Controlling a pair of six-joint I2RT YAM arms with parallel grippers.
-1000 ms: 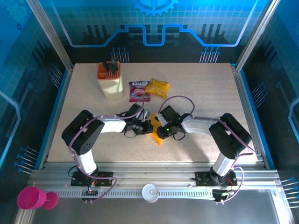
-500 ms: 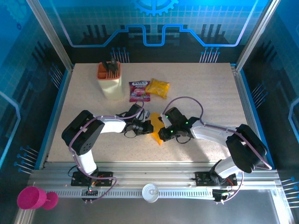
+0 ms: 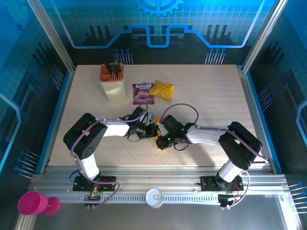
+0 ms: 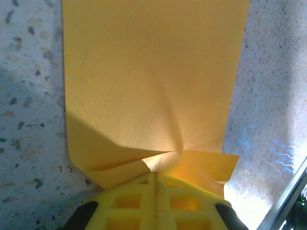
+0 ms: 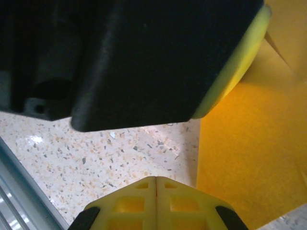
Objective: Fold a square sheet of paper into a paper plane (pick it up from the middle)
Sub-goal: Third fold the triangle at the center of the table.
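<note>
Left wrist view has the square sheet of thin matte orange-yellow paper (image 4: 153, 81) spread over the speckled beige stone-look desk (image 4: 29, 120). It is unprinted, and soft creases fan out from its near edge, where the left end effector (image 4: 156, 178) has its yellow lattice-moulded fingers (image 4: 136, 188) clamped together on a puckered fold. From the right wrist the same sheet lies at the right, creased at the upper right. The right end effector (image 5: 157, 182) has its yellow fingers pressed together, the tip over bare desk just beside the sheet's edge and gripping nothing that can be seen; the left end effector's black body, edged by a yellow pad, hangs above it. From the top external camera both end effectors meet at the desk's middle front. Farther back stand a cream holder with an orange top (image 3: 114, 86), a purple-red printed packet (image 3: 142, 93) whose white lettering is too small to read, and a crinkly glossy yellow snack bag (image 3: 162, 90).
</note>
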